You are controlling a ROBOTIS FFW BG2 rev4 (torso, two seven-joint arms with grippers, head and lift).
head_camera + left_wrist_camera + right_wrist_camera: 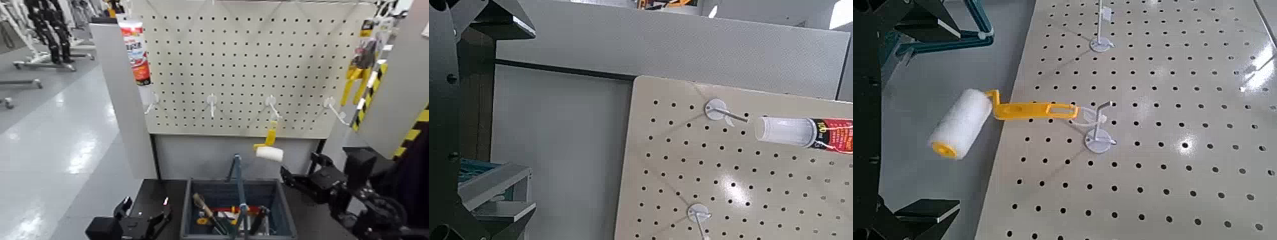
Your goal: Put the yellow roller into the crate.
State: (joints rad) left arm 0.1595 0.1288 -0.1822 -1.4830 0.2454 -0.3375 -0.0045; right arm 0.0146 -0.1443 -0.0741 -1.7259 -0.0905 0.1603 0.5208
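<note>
The roller hangs by its yellow handle from a hook on the pegboard, sleeve downward, so it must be lifted off before it can go anywhere. The crate stands on the table directly below, a convenient place for dropping it in; some tools lie inside already. The right gripper is moving toward the roller, its jaws apart and empty. The left gripper rests low at the crate's left side, also parted, holding nothing.
</note>
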